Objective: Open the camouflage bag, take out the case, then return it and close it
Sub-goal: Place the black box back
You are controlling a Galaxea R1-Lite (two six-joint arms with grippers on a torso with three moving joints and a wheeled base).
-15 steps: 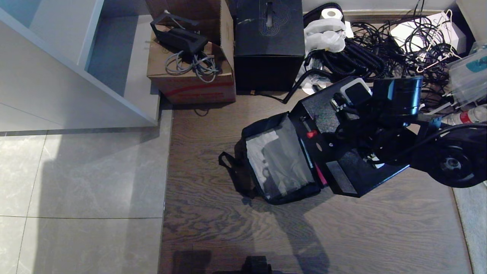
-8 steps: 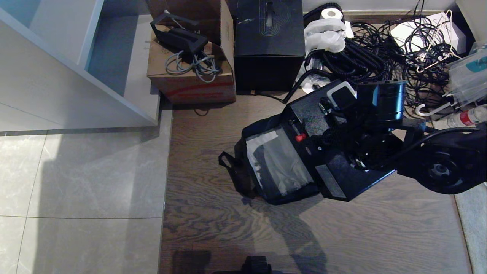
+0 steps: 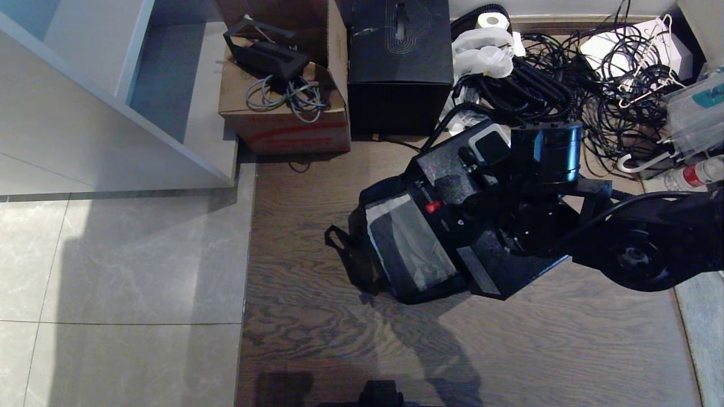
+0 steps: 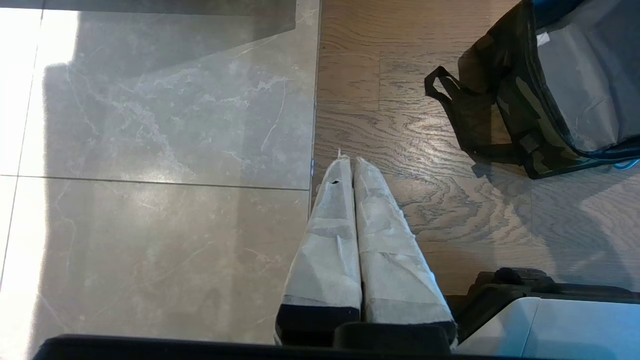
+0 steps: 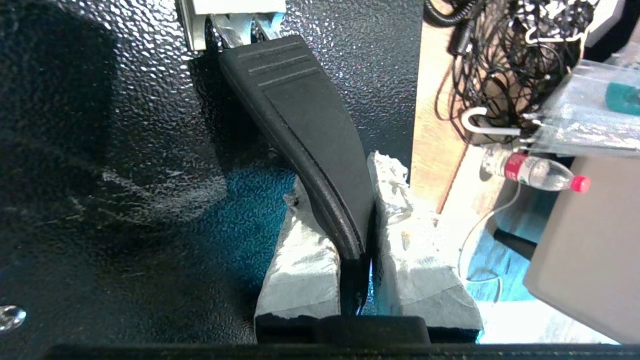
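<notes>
right claw [image 5: 367, 200] pinches speckled black case's [image 5: 100, 150] handle [image 5: 305, 130].

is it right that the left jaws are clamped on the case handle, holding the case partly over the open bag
Not quite: the right gripper clamps the case handle, as the right wrist view shows. The left gripper is shut on nothing, over the floor. The case is indeed partly over the open bag.
</notes>
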